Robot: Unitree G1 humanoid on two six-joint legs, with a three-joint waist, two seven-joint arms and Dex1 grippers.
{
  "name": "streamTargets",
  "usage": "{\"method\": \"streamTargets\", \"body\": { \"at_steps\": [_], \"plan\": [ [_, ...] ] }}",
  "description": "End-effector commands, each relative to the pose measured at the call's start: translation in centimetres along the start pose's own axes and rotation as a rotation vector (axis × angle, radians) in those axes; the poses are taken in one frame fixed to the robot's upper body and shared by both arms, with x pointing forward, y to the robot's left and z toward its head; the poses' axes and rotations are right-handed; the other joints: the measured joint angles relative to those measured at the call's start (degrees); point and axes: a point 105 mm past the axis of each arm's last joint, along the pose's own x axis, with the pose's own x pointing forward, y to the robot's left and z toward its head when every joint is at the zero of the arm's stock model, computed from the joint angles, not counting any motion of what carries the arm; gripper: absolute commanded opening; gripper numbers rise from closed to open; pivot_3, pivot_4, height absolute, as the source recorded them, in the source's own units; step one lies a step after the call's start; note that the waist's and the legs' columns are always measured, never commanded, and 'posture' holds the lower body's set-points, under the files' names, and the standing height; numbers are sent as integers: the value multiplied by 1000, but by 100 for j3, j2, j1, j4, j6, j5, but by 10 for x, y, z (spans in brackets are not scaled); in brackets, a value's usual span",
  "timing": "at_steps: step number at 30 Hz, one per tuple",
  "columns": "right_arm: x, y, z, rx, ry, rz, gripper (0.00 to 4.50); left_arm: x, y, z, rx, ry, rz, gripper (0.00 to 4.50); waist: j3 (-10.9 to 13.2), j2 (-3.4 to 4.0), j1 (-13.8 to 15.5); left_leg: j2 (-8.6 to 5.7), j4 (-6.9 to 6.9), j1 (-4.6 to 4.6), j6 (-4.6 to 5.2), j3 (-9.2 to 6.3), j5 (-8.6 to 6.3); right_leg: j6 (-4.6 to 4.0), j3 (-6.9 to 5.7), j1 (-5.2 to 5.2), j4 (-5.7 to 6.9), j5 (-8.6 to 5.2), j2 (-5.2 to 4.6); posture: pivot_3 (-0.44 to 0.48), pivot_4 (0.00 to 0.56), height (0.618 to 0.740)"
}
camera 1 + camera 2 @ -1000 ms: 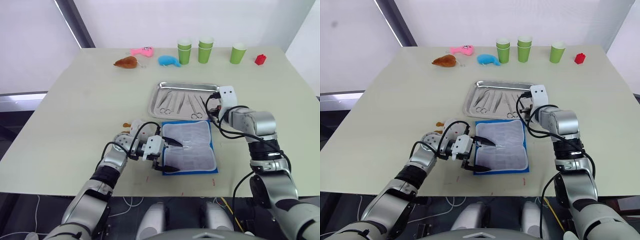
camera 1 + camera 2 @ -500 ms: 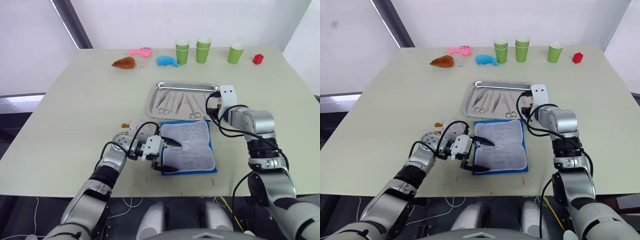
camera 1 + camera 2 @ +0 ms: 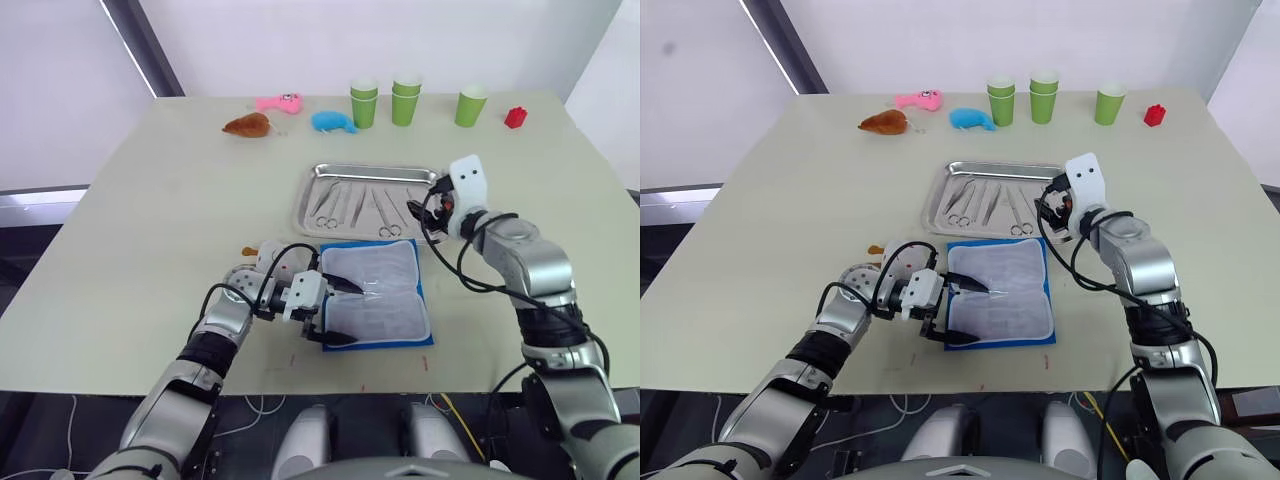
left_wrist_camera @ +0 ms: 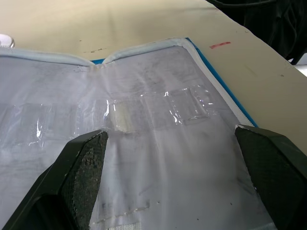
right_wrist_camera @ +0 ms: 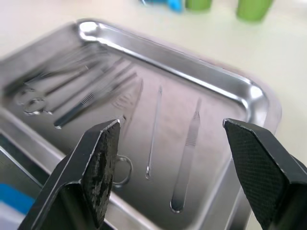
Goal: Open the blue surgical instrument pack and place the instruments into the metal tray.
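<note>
Pack [image 3: 378, 293] lies open, pockets bare, between the left gripper's [image 3: 338, 311] wide fingers. Right gripper [image 5: 172, 158], fingers wide and empty, hangs over the tray [image 3: 318, 176]; instruments [image 3: 362, 206] lie inside.

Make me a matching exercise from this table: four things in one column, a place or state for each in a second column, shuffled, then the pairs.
Things
1. blue surgical instrument pack
2. instruments
3. left tool
4. red block

Places or states
A. lying inside the metal tray
B. at the far right of the table, beyond the green cups
C. spread open, pale lining up, on the near side of the tray
D. open, fingers spread at the pack's left edge

Pairs: 1-C, 2-A, 3-D, 4-B
</note>
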Motion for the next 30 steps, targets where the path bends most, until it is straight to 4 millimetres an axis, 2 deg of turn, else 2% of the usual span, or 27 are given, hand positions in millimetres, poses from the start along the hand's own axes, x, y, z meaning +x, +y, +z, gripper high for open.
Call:
{"method": "streamTargets", "body": {
  "at_steps": [1, 4, 7, 11, 14, 18, 21, 24, 27, 30],
  "plan": [
    [-14, 5, 16, -78, -117, 50, 3585, -6, -17, -22, -63, 114, -52, 4500, 4, -2, -1, 0, 0, -1, 0, 2, 0, -7, 2, -1, 0, 4, 0, 0, 150, 739],
    [-20, 8, 15, -97, -155, 68, 3585, -11, -7, -3, -10, 85, -33, 4500, 18, -24, 4, 1, 0, -8, 0, 0, 0, -11, 0, -10, 1, 7, 1, 0, 150, 739],
    [-24, 11, 17, -91, -197, 91, 3585, -15, -3, 12, 24, 65, -23, 4500, 54, -35, -34, 3, 8, -98, -1, 1, 1, -15, 6, -107, 24, 11, 13, 0, 150, 739],
    [-32, 14, 19, -77, -256, 130, 3585, -20, 4, 37, 58, 14, 12, 4500, 108, -40, -14, 11, 8, -130, -1, -2, 1, -15, 4, -142, 31, 10, 23, 0, 150, 739],
    [-38, 13, 18, -62, -278, 150, 3585, -24, 10, 54, 60, -28, 59, 4500, 137, -47, 4, 13, 40, -202, -5, -9, 3, -16, -6, -196, 41, 11, 23, 0, 150, 739],
    [-57, 11, 12, -8, -308, 214, 3585, -41, 22, 76, 31, -101, 191, 4500, 168, -57, 27, 8, 50, -213, -12, -1, 7, -15, -2, -196, 34, 11, -2, 0, 150, 739],
    [-73, 1, 9, 64, -335, 229, 3585, -61, 30, 82, -19, -129, 314, 4500, 181, -62, 27, 2, 63, -214, -4, 7, 2, -13, 4, -192, 35, 12, -12, 0, 150, 739],
    [-95, -7, -3, 76, -325, 253, 4450, -91, 31, 77, -109, -144, 455, 4500, 189, -73, 22, 1, 73, -209, -3, 7, 1, -11, 5, -187, 46, 13, -12, 0, 150, 739],
    [-116, -9, -16, 86, -296, 291, 4450, -118, 24, 66, -191, -136, 567, 4500, 191, -75, 20, 3, 71, -205, -3, 4, 1, -11, 3, -188, 53, 12, -10, 0, 150, 739],
    [-146, -18, -38, 68, -230, 293, 4450, -168, 11, 41, -324, -78, 791, 4500, 196, -75, 19, 8, 75, -198, -3, 4, 1, -12, 3, -189, 73, 12, -7, 0, 150, 739]
  ]
}}
